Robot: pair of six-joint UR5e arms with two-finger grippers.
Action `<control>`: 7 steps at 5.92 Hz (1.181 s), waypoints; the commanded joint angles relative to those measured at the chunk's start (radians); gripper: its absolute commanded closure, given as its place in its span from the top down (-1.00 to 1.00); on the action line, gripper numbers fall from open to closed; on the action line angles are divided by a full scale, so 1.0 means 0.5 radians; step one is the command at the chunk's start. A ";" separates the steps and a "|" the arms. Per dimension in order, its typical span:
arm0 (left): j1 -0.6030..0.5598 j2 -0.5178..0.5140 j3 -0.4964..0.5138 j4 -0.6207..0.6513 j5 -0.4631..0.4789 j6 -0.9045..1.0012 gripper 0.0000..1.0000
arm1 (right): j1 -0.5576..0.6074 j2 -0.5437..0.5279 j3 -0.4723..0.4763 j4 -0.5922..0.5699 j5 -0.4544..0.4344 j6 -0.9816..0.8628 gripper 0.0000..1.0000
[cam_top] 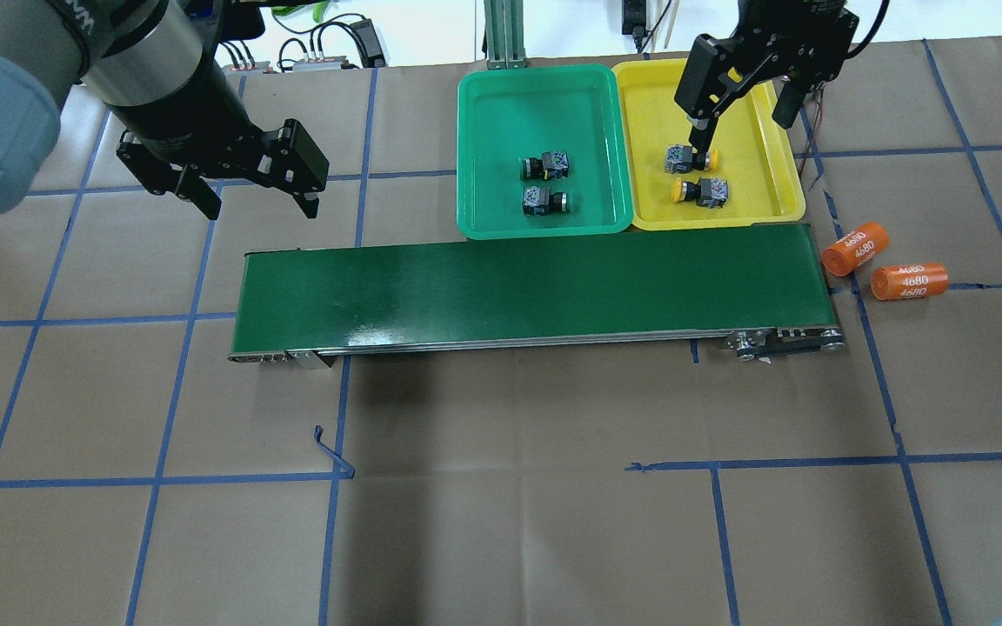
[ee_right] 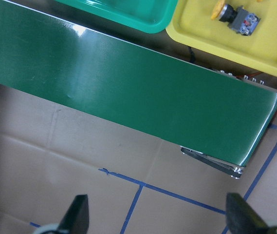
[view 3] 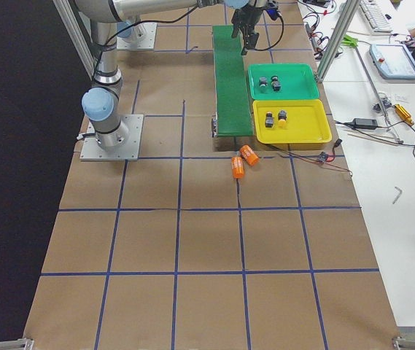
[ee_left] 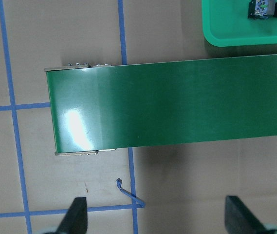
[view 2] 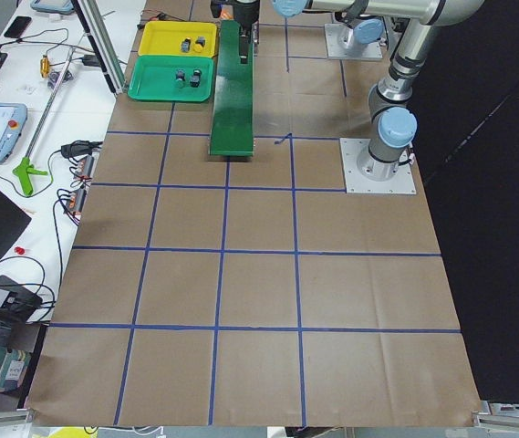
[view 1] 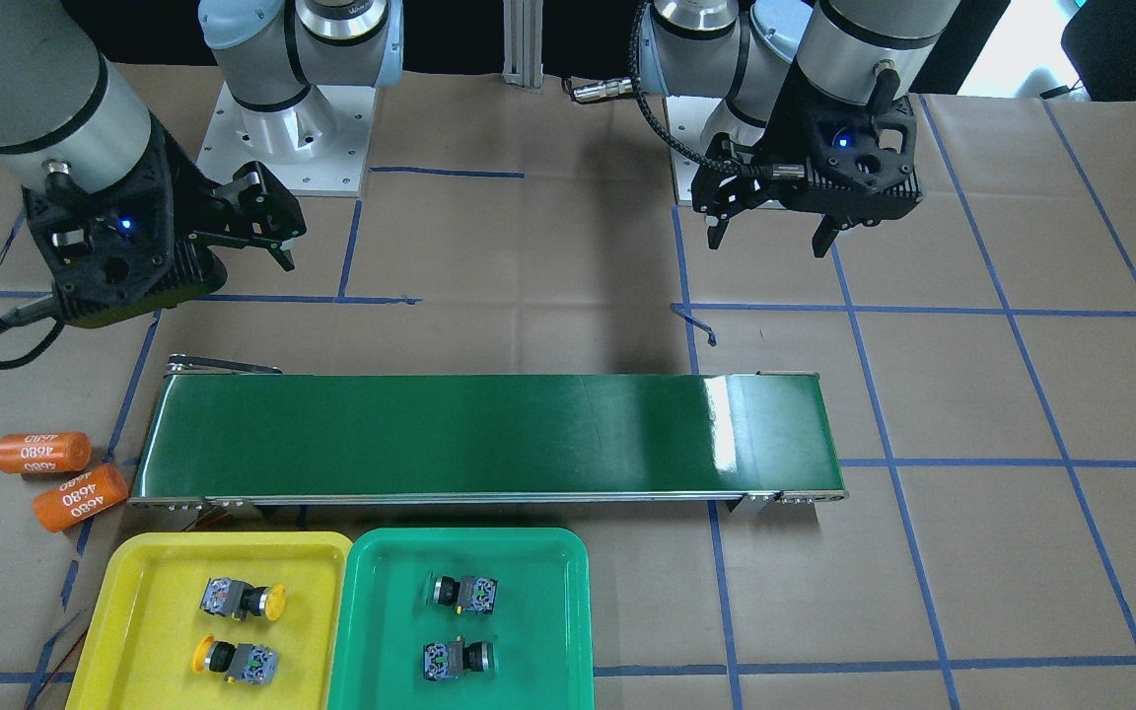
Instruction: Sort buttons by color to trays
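Observation:
Two yellow-capped buttons lie on their sides in the yellow tray. Two green-capped buttons lie in the green tray. In the overhead view the yellow tray and green tray stand side by side beyond the belt. My right gripper is open and empty, high above the belt near its right end. My left gripper is open and empty, above the paper near the belt's left end. The wrist views show both grippers with jaws wide apart.
A long dark green conveyor belt lies across the table in front of the trays. Two orange cylinders marked 4680 lie on the paper off its right end. Brown paper with blue tape lines covers the table.

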 commanded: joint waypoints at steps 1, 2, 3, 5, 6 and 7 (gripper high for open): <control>0.001 0.018 -0.023 0.000 -0.002 0.000 0.97 | 0.005 -0.196 0.185 -0.033 -0.021 0.263 0.96; 0.001 0.021 -0.024 0.000 -0.006 0.000 0.97 | 0.002 -0.322 0.350 -0.145 -0.103 0.290 0.96; -0.002 -0.009 -0.008 0.018 -0.015 -0.003 0.97 | 0.005 -0.396 0.528 -0.292 -0.107 0.412 1.00; 0.001 0.003 -0.017 0.021 -0.006 0.000 0.97 | 0.002 -0.385 0.545 -0.401 -0.110 0.419 1.00; 0.001 0.009 -0.027 0.021 -0.003 0.000 0.97 | -0.001 -0.382 0.545 -0.401 -0.107 0.419 1.00; 0.001 0.009 -0.027 0.021 -0.002 0.000 0.97 | -0.001 -0.382 0.548 -0.401 -0.104 0.419 1.00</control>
